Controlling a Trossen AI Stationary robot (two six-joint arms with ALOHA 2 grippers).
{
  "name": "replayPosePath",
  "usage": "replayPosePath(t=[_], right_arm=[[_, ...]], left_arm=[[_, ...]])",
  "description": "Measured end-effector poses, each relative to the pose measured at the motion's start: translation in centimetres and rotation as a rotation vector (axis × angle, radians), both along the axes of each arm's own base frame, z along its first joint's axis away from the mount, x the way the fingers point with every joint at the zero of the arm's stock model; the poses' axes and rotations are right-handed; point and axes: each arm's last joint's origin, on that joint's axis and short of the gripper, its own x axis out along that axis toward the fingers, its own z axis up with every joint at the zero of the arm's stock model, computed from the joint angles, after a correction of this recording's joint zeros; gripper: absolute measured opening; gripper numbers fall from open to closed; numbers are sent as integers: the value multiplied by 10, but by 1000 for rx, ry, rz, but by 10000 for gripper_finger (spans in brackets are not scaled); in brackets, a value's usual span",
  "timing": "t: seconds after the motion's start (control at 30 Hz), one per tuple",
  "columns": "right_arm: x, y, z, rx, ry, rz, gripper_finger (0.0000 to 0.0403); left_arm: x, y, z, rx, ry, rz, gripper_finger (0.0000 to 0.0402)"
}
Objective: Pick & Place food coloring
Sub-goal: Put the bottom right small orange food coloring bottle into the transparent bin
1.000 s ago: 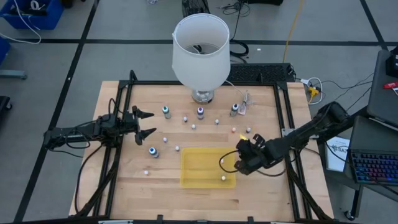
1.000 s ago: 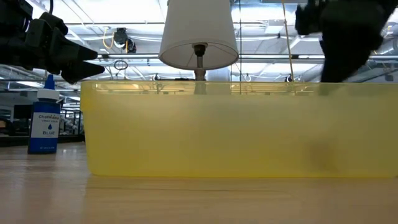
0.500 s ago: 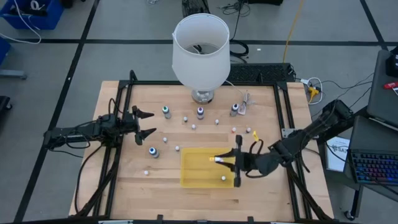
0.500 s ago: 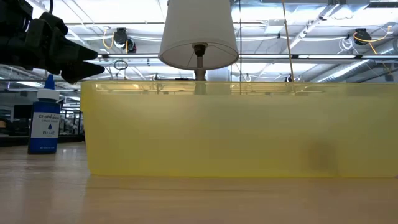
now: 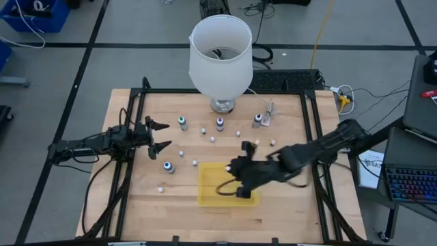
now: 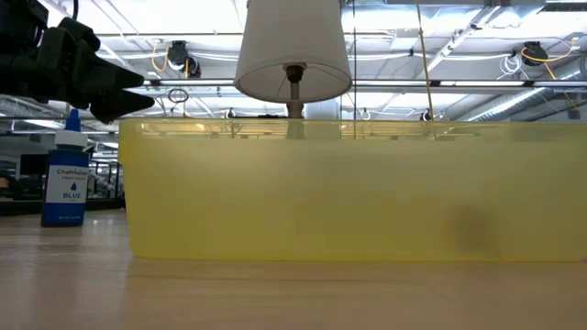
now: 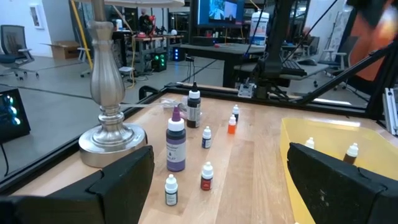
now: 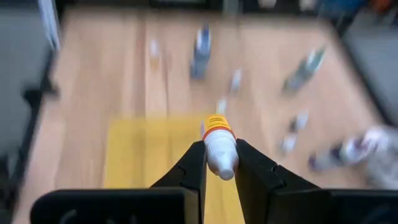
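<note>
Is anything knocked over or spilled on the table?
Nothing stands out. The bottles on the table look upright, with no spill showing. The right pincer holds a small bottle over the yellow bin.

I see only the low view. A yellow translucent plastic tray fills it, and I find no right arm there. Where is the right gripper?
Observer: The high view shows the right gripper above the yellow translucent plastic tray.
Operator: Does it hold something?
Observer: Yes. In the right wrist view it is shut on a small food coloring bottle with a white cap and an orange collar.
Operator: Is anything inside the tray already?
Observer: The left wrist view shows two small white-capped bottles standing inside it.
</note>
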Motion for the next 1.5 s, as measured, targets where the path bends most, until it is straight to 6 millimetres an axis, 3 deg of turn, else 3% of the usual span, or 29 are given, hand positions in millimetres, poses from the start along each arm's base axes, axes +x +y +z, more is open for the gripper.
replayPosePath(t=[0.27, 0.57, 1.07, 1.5], right_arm=[[37, 0, -76, 163, 384, -7, 48], [44, 11, -130, 217, 641, -44, 48], [34, 9, -176, 237, 738, -72, 48], [36, 10, -179, 273, 710, -108, 93]], left_arm=[[0, 0, 0, 0, 0, -2, 365], [0, 0, 0, 0, 0, -2, 365], [0, 0, 0, 0, 0, -3, 365], [0, 0, 0, 0, -1, -2, 365]])
